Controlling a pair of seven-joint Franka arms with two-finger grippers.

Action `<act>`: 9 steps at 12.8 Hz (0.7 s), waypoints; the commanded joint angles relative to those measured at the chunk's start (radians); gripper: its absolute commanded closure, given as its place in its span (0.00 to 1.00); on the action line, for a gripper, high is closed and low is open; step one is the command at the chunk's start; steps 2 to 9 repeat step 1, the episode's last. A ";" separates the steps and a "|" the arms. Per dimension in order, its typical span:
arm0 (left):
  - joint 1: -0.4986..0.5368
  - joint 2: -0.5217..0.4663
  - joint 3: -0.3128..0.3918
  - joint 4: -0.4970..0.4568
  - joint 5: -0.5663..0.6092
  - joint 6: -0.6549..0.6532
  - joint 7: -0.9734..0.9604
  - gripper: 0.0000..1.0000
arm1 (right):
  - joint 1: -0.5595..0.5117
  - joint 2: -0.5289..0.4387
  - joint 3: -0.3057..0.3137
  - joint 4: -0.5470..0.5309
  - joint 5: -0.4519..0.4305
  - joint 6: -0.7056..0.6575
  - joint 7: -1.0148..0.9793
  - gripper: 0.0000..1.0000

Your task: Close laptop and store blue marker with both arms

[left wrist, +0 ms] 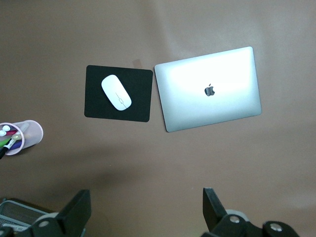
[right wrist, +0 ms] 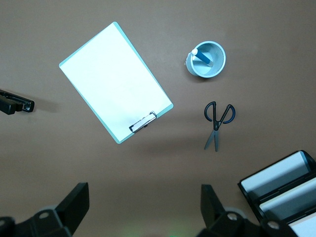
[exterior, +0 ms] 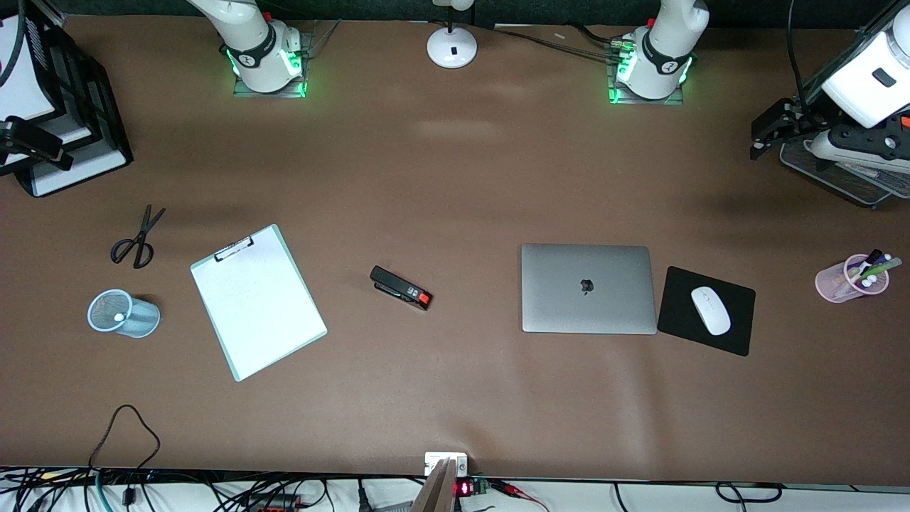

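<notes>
Front view: a slim silver-grey laptop [exterior: 588, 288] lies closed, lid down and dark apple logo up, on the brown surface [exterior: 455, 178] in the middle band of the frame, toward the left arm's end. A black mouse pad [exterior: 675, 306] sits just beside it and carries a white mouse [exterior: 710, 310]. A pink cup of mixed pens [exterior: 849, 279] stands nearer that end.

The slim bright-blue marker [right wrist: 203, 58] stands in a pale-blue mesh cup [exterior: 122, 313] toward the right arm's end, whitish tip showing at the rim. Near the cup are black scissors [exterior: 136, 238] and a mint-edged clipboard holding white paper [exterior: 257, 302]. A black stapler with a red end [exterior: 400, 287] lies between clipboard and laptop.

The left pincer [left wrist: 145, 212] hangs high at the left arm's end of the surface, at the upper edge of the frame by a grey mesh tray [exterior: 839, 181], its fingers [left wrist: 79, 212] spread wide and holding nothing. The right pincer [right wrist: 143, 207] hangs high at the right arm's end, by a black stacked file tray [exterior: 71, 107], likewise spread wide and empty. Both arms wait.
</notes>
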 commanded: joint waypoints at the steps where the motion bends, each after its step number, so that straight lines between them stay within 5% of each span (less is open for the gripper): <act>1: 0.003 -0.001 -0.001 0.017 -0.009 -0.024 0.029 0.00 | 0.003 -0.027 0.004 -0.018 -0.012 -0.019 -0.012 0.00; 9: 0.003 -0.001 -0.001 0.017 -0.009 -0.024 0.029 0.00 | 0.003 -0.027 0.004 -0.018 -0.012 -0.019 -0.012 0.00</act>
